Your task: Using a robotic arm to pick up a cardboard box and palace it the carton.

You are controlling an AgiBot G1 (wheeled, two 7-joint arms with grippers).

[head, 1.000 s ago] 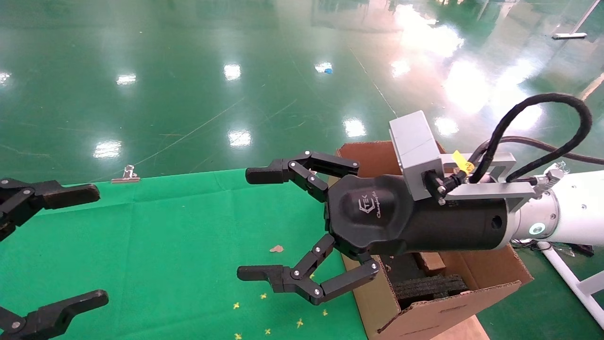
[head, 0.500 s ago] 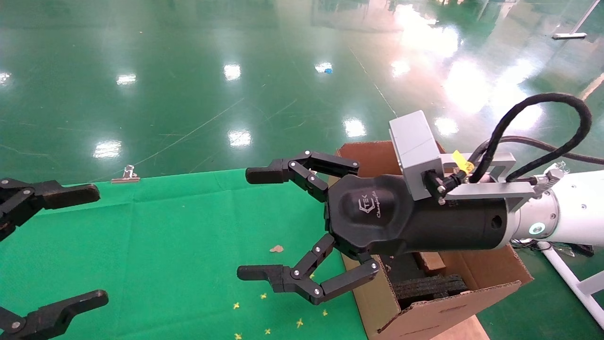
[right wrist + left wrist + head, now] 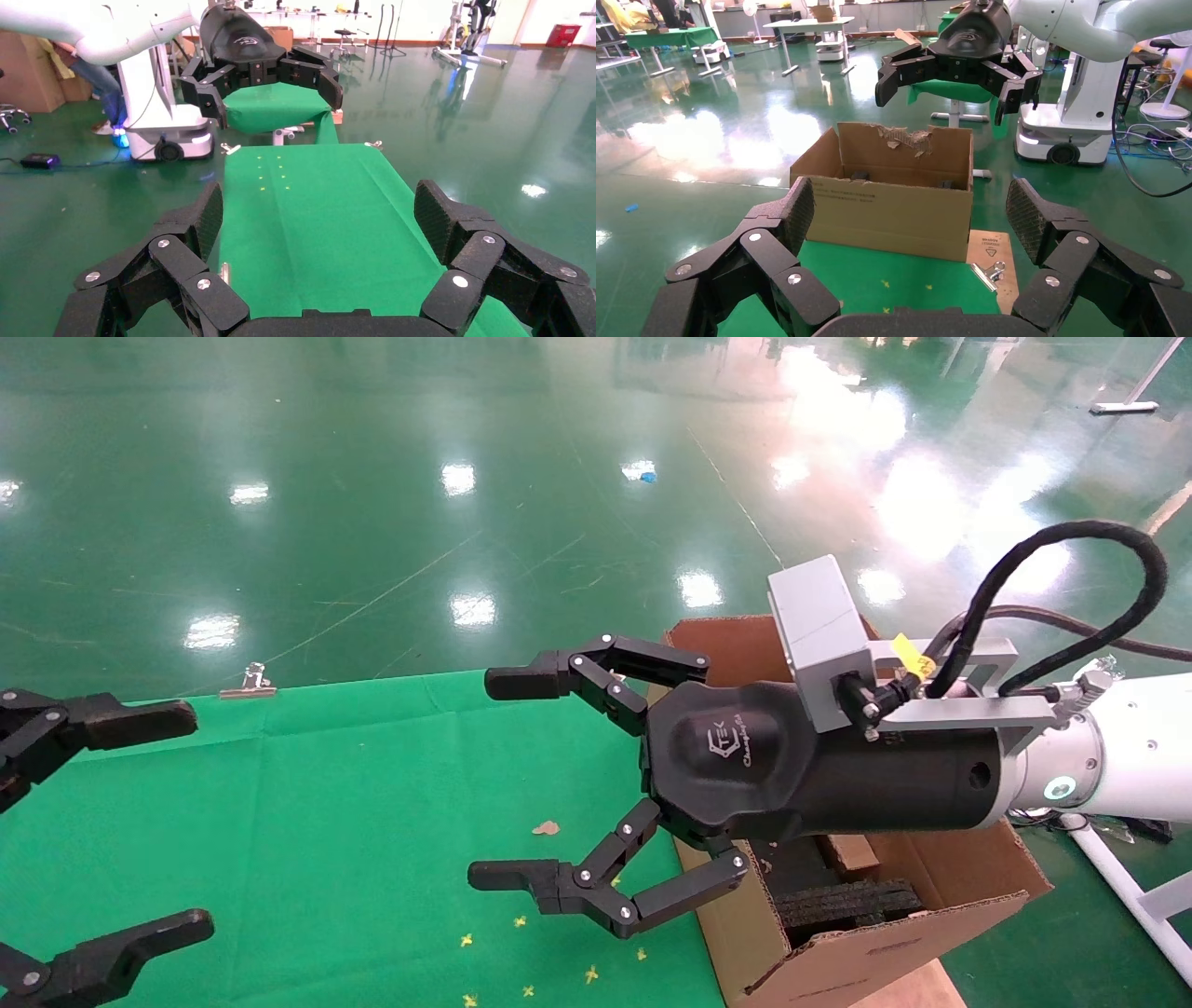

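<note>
Hanging in the air over the edge of the green cloth (image 3: pixel 307 822), right beside the carton (image 3: pixel 875 943): the right gripper (image 3: pixel 507 780) on the white robotic arm (image 3: pixel 1117 747), fingers (image 3: pixel 521 684) spreading wide apart, holding nothing. Sitting at the right end of the cloth, flaps standing up, one flap torn along its top, black foam blocks (image 3: pixel 843 901) lying inside. Waiting at the far left of the cloth: the left gripper (image 3: pixel 163 817), fingers also wide apart, holding nothing. Showing at the right end of the cloth: the small cardboard box. Resting on the cloth: a tiny brown scrap (image 3: pixel 546 827).
</note>
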